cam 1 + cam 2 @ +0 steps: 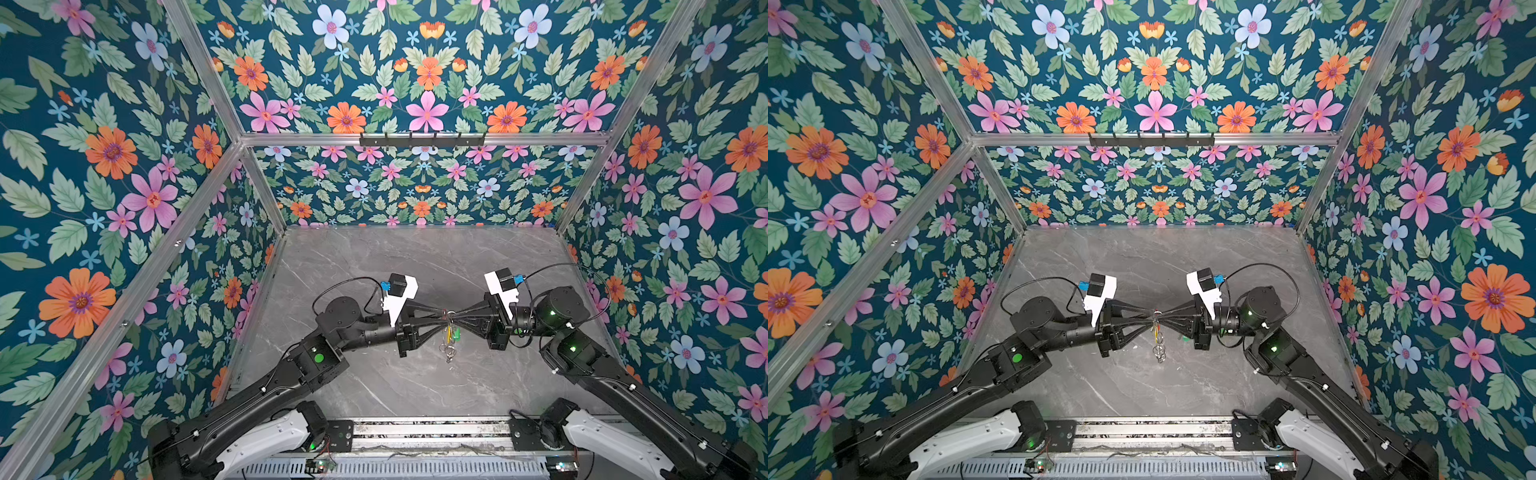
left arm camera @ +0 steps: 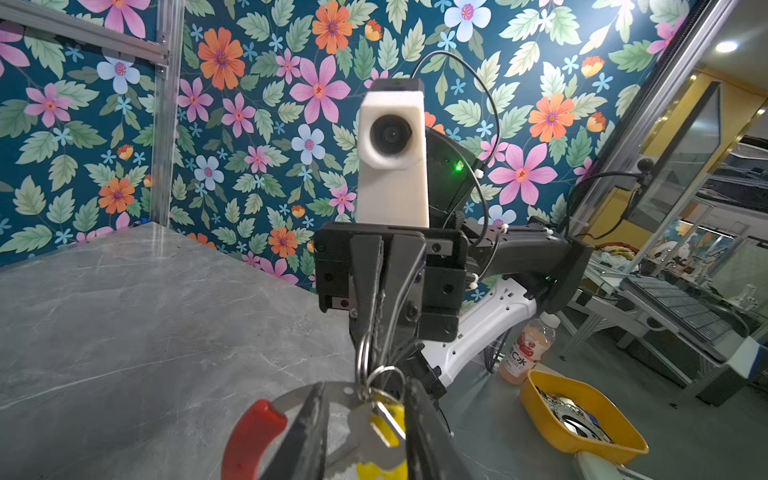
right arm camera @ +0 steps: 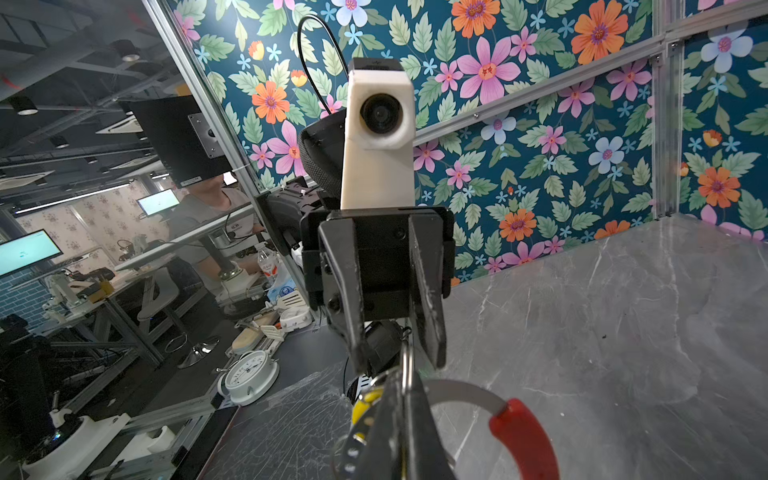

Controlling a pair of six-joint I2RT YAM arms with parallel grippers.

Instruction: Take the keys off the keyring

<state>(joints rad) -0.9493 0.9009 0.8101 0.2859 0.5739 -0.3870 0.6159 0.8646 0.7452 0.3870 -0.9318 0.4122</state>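
Both grippers meet above the middle of the table [image 1: 415,257] and hold the keyring [image 1: 446,314] [image 1: 1155,318] up in the air. It is a grey hoop [image 3: 461,392] with a red arc [image 2: 249,436]. My right gripper [image 3: 401,399] [image 1: 455,318] is shut on its rim beside a silver split ring. The left gripper [image 2: 365,399] [image 1: 439,319] stands open, its fingers [image 2: 309,419] on either side of the yellow-tagged key [image 2: 374,432]. A green tag [image 1: 456,332] hangs beside the yellow one, and bare split rings [image 1: 448,353] dangle lower down.
Flowered walls enclose the table on three sides, with a black hook rail [image 1: 422,139] high on the back wall. Off the table's near side are a yellow bin [image 2: 582,415], a drink bottle [image 2: 525,349] and a white clock [image 3: 249,374].
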